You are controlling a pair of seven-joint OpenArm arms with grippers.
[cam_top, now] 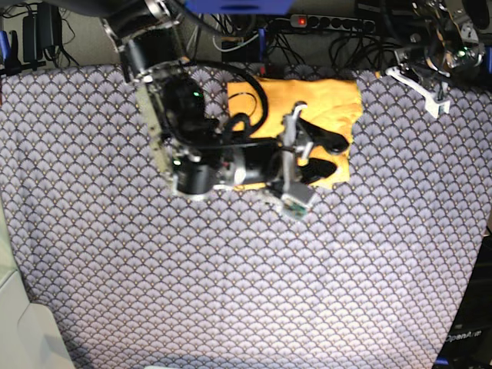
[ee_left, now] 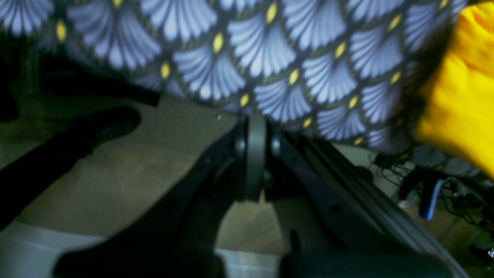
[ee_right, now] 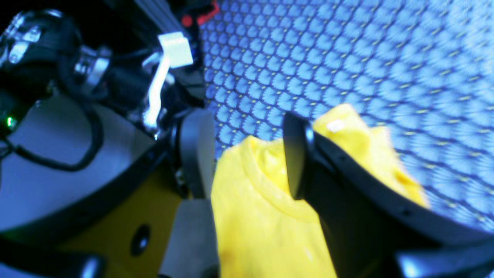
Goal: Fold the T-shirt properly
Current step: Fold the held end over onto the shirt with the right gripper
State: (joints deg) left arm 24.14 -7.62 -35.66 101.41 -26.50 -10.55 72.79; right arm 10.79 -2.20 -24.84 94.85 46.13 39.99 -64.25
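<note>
A: Where's the T-shirt (cam_top: pixel 307 115)?
B: Folded packet at the far edge of the patterned tablecloth (cam_top: pixel 231 292), long axis left-right.
A: Jaws?
B: Right gripper (cam_top: pixel 324 155) spread, high above the shirt, gripping nothing. Left gripper (ee_left: pixel 254 154) clenched empty, well apart.

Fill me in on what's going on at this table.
A two-armed robot is folding a yellow-orange T-shirt, which lies as a compact rectangle at the far edge of the patterned tablecloth. The right gripper sits over the shirt with jaws apart, gripping nothing, its fingers well above the cloth. The left gripper is shut and empty, off at the table's edge.
</note>
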